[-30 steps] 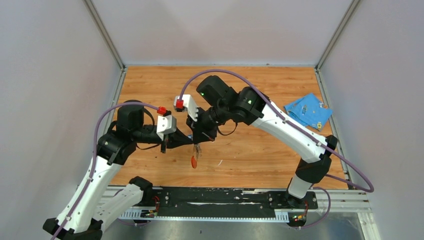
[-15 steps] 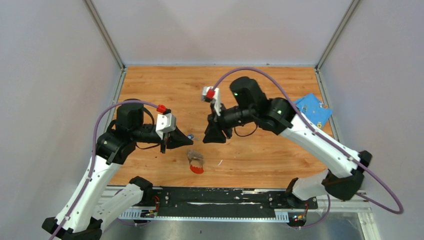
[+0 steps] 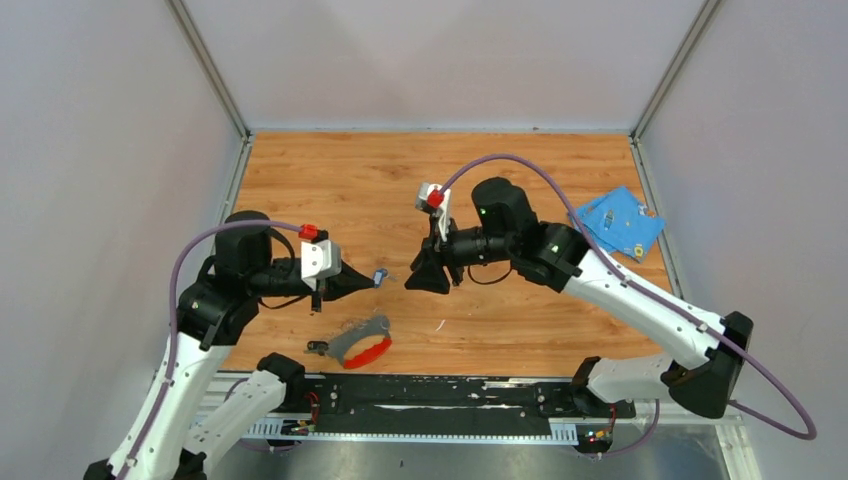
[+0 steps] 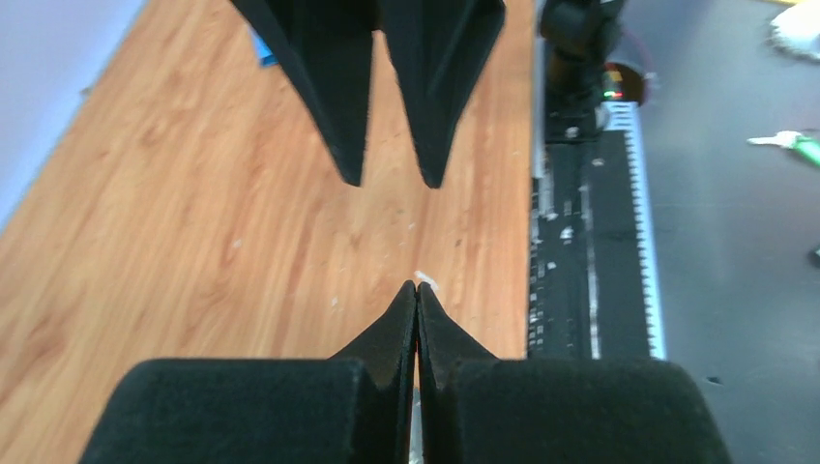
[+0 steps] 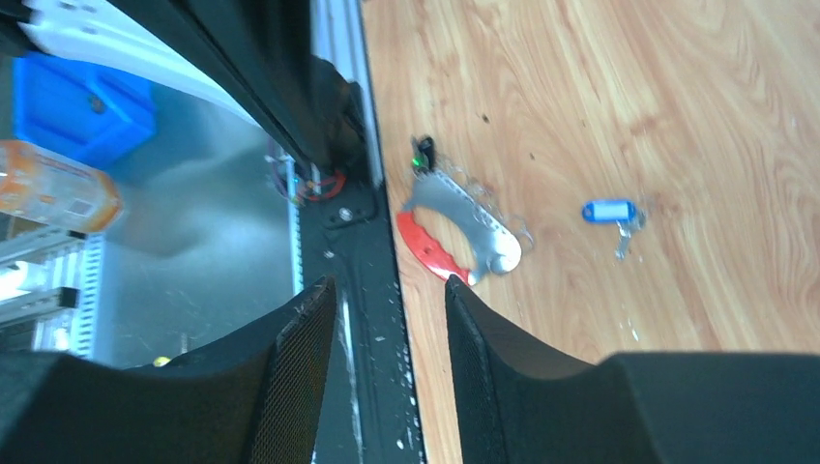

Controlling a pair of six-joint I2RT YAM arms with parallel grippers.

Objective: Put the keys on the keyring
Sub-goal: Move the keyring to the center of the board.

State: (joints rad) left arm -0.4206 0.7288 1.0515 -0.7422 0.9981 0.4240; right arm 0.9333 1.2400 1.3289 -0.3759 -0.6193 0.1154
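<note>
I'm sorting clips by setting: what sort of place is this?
Probably a robotics lab test cell: a left arm and right arm bolted to a black rail, a wooden table boxed in by plain grey panels, and a blue bin beyond its edge.

table (image 3: 330, 170): smooth wood grain | keyring (image 5: 464, 222): silvery-grey and red strap | blue key (image 5: 607, 210): glossy plastic head
</note>
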